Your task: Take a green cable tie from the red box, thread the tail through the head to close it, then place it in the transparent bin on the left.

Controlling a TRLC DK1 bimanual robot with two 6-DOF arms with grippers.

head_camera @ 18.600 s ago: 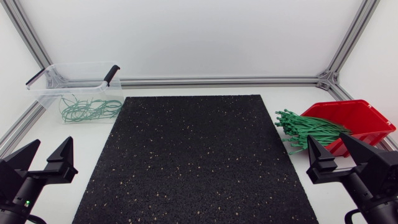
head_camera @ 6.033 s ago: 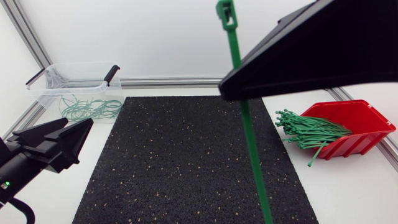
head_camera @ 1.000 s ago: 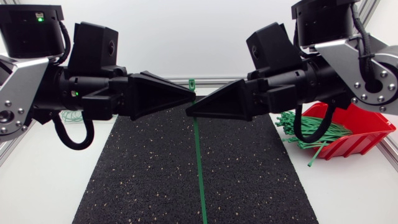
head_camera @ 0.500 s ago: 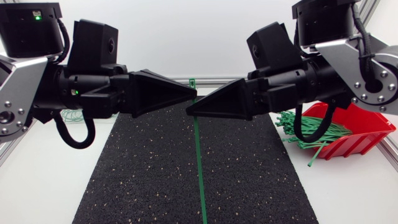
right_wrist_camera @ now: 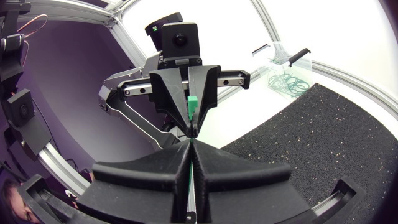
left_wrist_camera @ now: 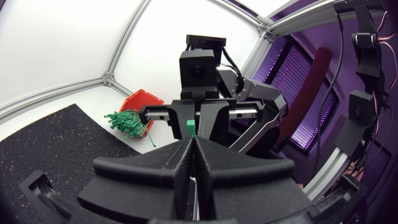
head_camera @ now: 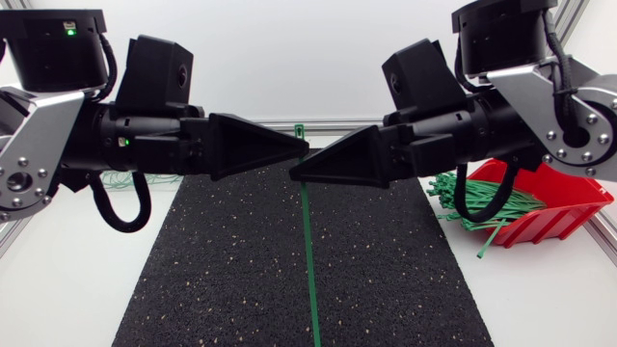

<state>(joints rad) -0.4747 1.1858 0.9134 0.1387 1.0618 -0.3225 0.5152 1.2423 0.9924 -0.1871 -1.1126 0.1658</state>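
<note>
A green cable tie [head_camera: 308,253] hangs upright above the black mat, its head [head_camera: 299,128] on top and its tail running down past the view's lower edge. My right gripper [head_camera: 292,173] is shut on the strap below the head. My left gripper [head_camera: 305,149] meets it tip to tip from the other side, shut on the strap just under the head. In the left wrist view the head [left_wrist_camera: 190,127] pokes out beyond my closed fingertips [left_wrist_camera: 186,146]. The right wrist view shows the head [right_wrist_camera: 193,102] between both grippers. The red box [head_camera: 564,193] holds a bundle of ties [head_camera: 482,198].
The black mat [head_camera: 222,270] covers the table's middle. The transparent bin [right_wrist_camera: 283,62] with closed tie loops stands at the far left, largely hidden behind my left arm in the head view. One loose tie [head_camera: 492,241] sticks out in front of the red box.
My left gripper's fingers have closed on the tie and the left arm has shifted slightly right. The right arm and the tie have stayed put.
</note>
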